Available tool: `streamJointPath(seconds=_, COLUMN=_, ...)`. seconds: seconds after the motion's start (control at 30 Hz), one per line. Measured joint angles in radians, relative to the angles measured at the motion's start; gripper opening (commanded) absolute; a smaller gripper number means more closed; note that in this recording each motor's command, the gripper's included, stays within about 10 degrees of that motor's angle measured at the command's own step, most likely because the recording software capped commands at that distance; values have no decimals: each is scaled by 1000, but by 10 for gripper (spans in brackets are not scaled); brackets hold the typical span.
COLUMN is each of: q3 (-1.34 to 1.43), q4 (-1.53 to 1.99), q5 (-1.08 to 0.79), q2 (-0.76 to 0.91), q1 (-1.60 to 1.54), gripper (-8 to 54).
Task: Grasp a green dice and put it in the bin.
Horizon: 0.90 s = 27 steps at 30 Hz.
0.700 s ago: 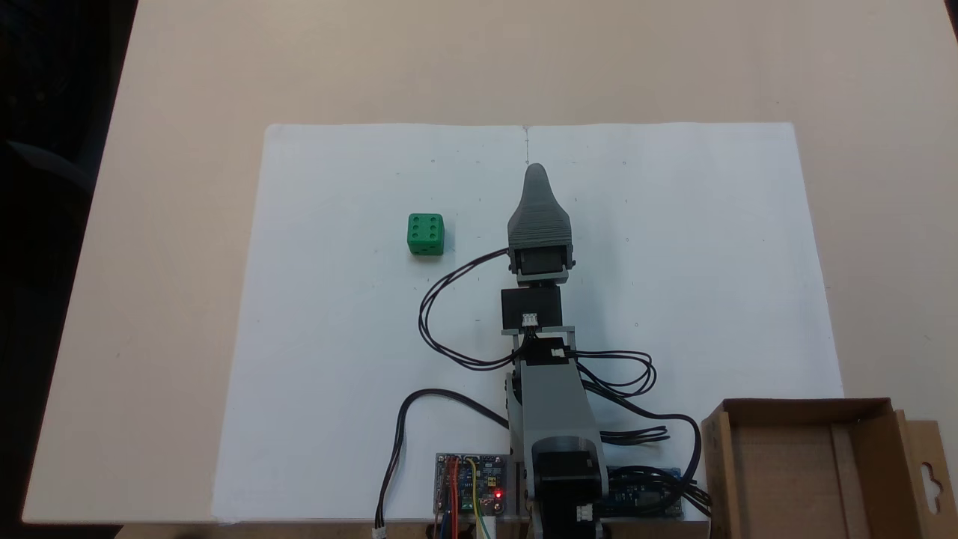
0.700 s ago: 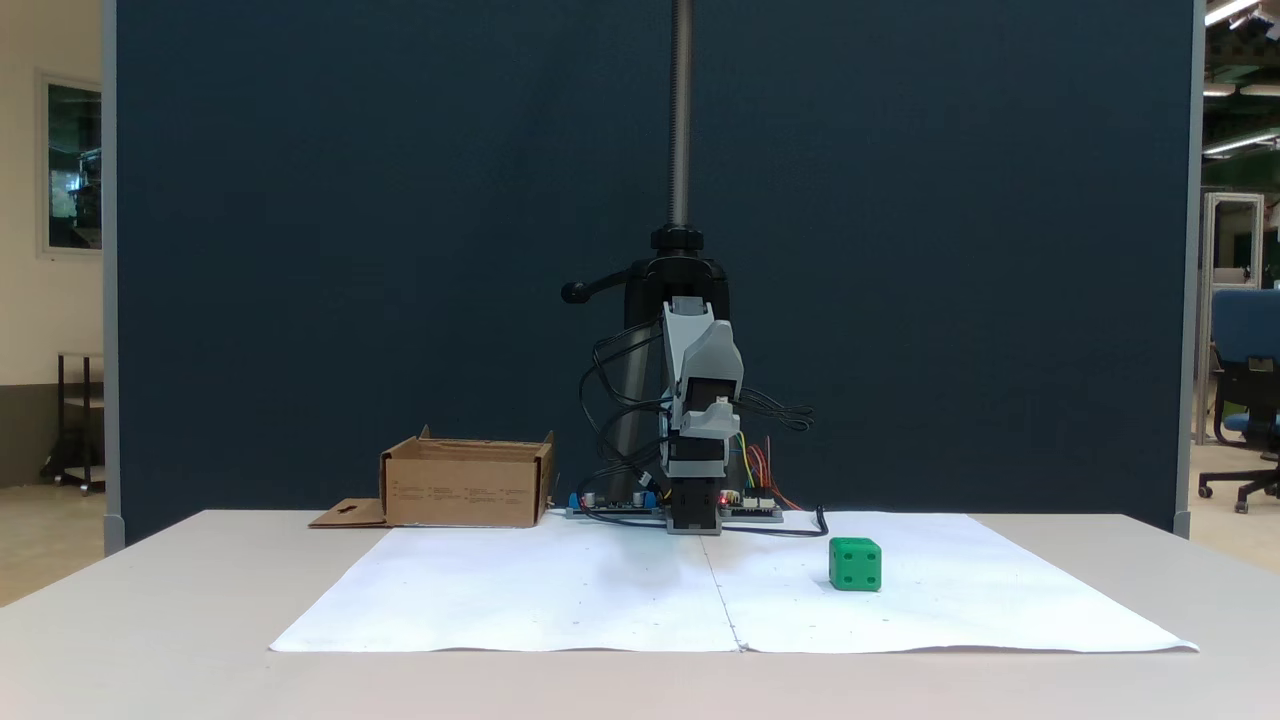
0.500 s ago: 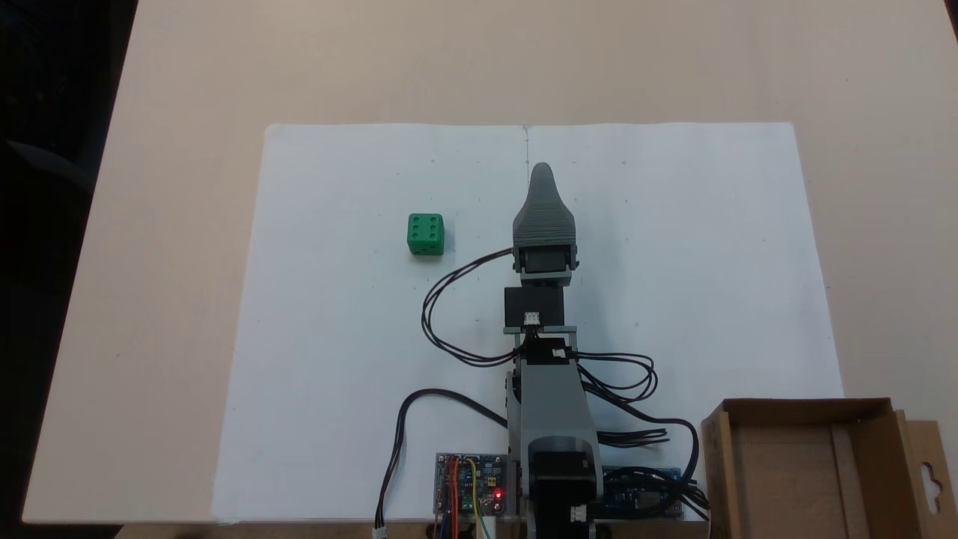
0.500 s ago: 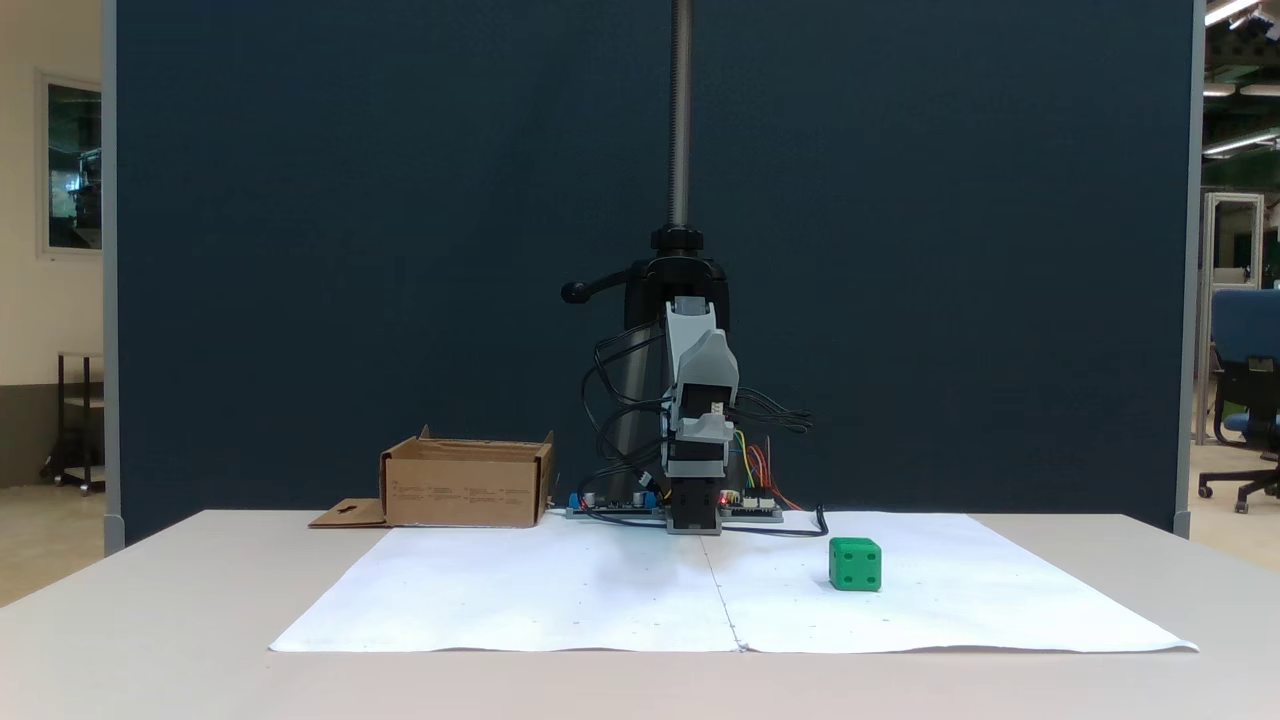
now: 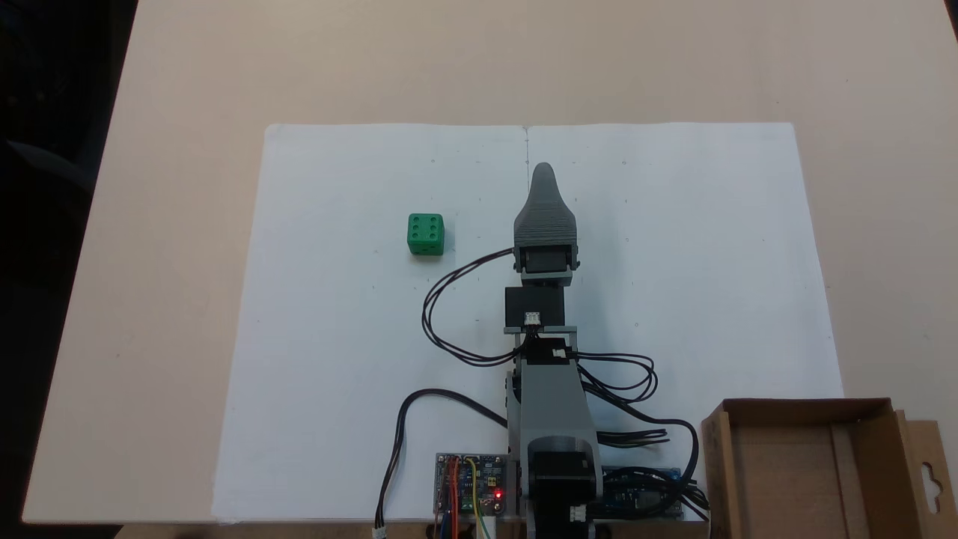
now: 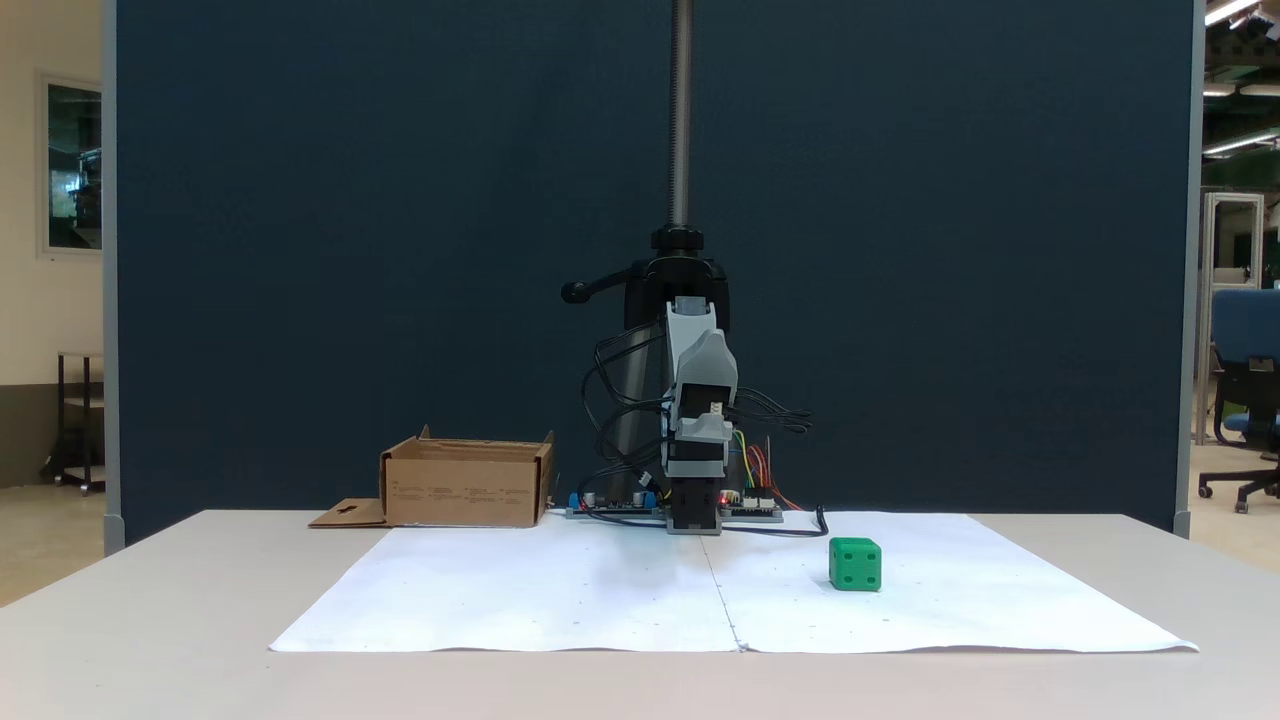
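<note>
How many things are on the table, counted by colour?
Green: 1, the dice
Brown: 1, the box
White: 1, the paper
Grey and black: 1, the arm
Total: 4

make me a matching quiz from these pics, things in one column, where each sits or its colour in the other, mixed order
Things:
1. green dice
2. bin
3. claw
4. paper sheets

Descriptions:
A. brown cardboard, at the table's corner beside the arm's base
B. white, spread flat on the table
C. grey, pointing along the seam between the sheets
D. resting on the paper, apart from the claw

Pairs: 1-D, 2-A, 3-C, 4-B
</note>
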Motion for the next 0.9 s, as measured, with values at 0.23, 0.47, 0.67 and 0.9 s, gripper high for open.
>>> streamJointPath(seconds=0.23, q3=0, q4=0, q5=0, q2=0, q1=11, gripper=445)
streamJointPath(seconds=0.47, q3=0, q4=15, q5=0, q2=0, q1=15, gripper=422)
streamJointPath(seconds=0.67, q3=0, q4=23, q5=0, q2=0, q1=17, gripper=405)
streamJointPath(seconds=0.9, q3=-103, q4=376, q5=0, q2=0, q1=17, gripper=406)
